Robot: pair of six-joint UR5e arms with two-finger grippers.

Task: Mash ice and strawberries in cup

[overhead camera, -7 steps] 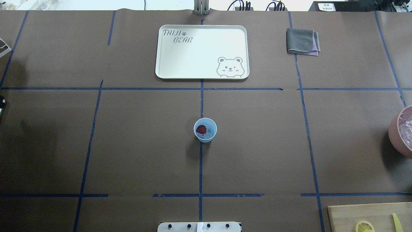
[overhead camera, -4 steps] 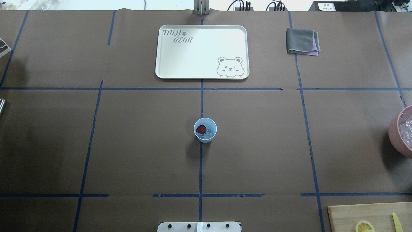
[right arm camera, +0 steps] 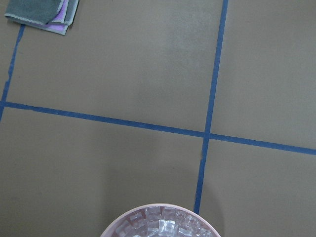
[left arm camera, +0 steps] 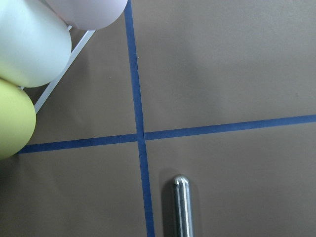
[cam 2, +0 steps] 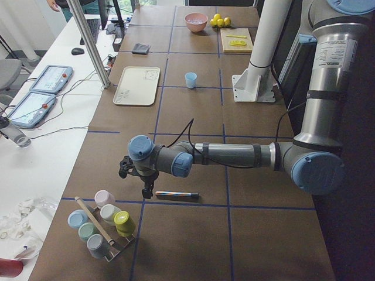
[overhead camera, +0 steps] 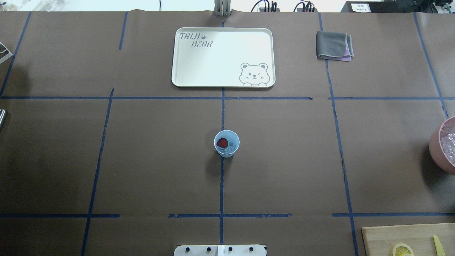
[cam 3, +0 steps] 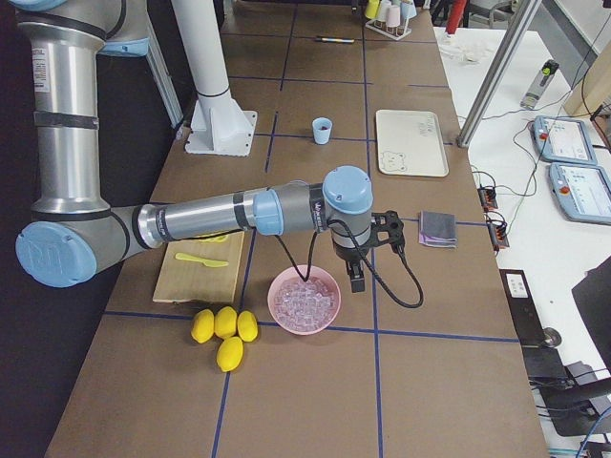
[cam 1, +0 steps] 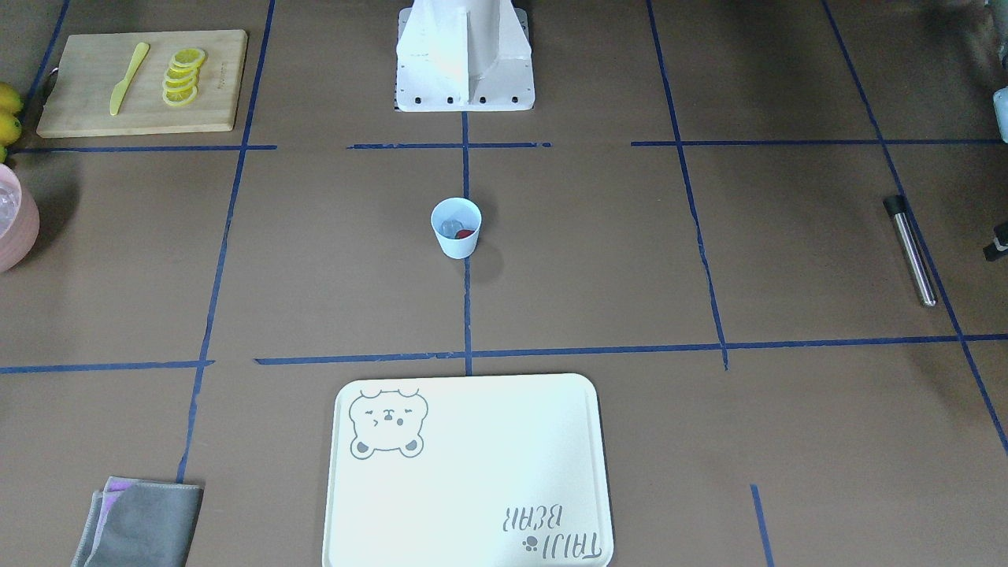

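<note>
Cup [overhead camera: 226, 153] dead centre on the brown table [overhead camera: 284, 160], upright on the blue tape line [overhead camera: 221, 185], strawberry [overhead camera: 222, 143] and ice [overhead camera: 231, 145] sitting inside it. Left gripper [cam 2: 145, 186] hangs far off at the table's left end, pointing down just beside one end of the steel rod [cam 2: 176, 194] lying flat. Fingers wide or narrow? Cannot tell. Right gripper [cam 3: 356, 275] hovers at the opposite end, by the rim of the pink bowl [cam 3: 271, 298] full of clear cubes [right arm camera: 163, 224], and its spread is likewise impossible to judge.
</note>
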